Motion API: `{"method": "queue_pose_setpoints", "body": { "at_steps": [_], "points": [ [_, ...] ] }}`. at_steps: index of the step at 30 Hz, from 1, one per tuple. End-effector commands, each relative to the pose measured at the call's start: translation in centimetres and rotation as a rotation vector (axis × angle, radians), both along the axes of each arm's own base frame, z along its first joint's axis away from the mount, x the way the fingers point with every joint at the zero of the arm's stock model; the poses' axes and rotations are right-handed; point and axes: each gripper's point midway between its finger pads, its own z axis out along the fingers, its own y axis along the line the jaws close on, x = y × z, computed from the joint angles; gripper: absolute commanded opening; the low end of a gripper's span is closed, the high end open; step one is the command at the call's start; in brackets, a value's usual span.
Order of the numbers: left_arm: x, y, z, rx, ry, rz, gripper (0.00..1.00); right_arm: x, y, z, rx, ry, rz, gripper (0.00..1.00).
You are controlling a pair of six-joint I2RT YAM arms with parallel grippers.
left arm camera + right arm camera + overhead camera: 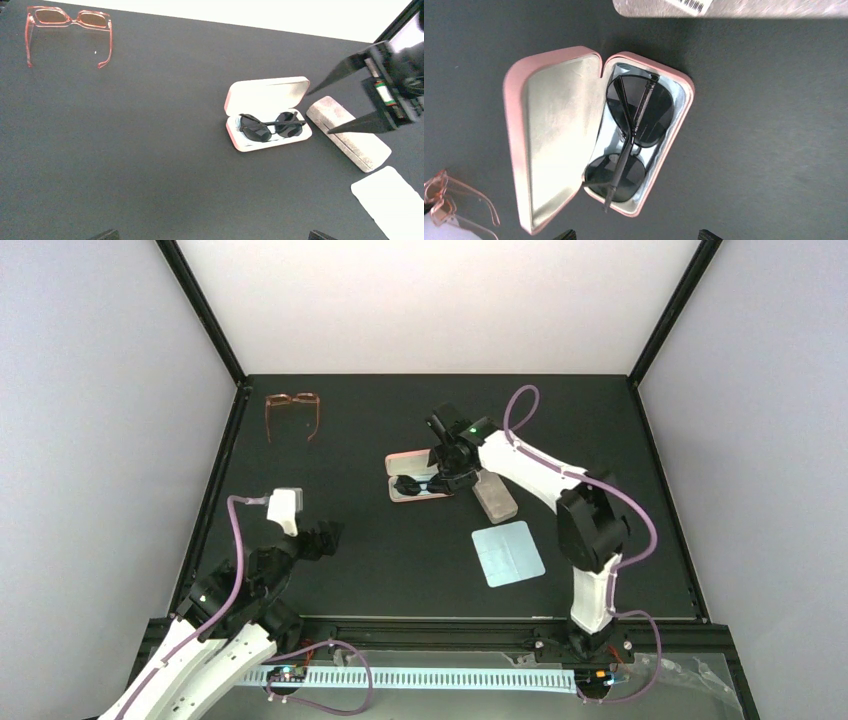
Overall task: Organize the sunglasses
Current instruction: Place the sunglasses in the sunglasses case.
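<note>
L jaws, well left of pink case [554, 140], are sitting apart. In case's tray, lid open, sunglasses [640, 111] are lying. R jaws are hovering apart over case. Judging: tuck protruding temple tip in before folding lid, w/o pinching.

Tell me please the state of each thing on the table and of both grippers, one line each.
black sunglasses, folded, lying inside the pink case.
pink case, open, lid swung back.
grey case, closed, lying beside the pink case.
pink-framed glasses, arms unfolded, alone at the far left.
pale cloth, spread flat.
right gripper, open, empty, over the pink case.
left gripper, open, empty.
</note>
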Motion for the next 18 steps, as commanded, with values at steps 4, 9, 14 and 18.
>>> {"method": "queue_pose_setpoints", "body": {
  "at_steps": [4,9,14,18],
  "points": [
    [0.3,1.0,0.9,-0.006,-0.021,0.055,0.99,-1.1,-4.2,5.0,-0.148,-0.176,0.168,0.65],
    [0.6,0.9,1.0,0.032,0.018,0.051,0.99,-0.1,-5.8,8.3,-0.276,-0.291,0.323,0.65],
    [0.9,-0.2,0.5,0.057,0.122,0.024,0.99,2.2,-6.1,11.8,-0.367,-0.401,0.516,0.63],
    [2.0,-1.0,1.5,0.107,0.120,-0.011,0.99,4.0,-5.6,14.4,-0.446,-0.492,0.671,0.62]
  ]
}}
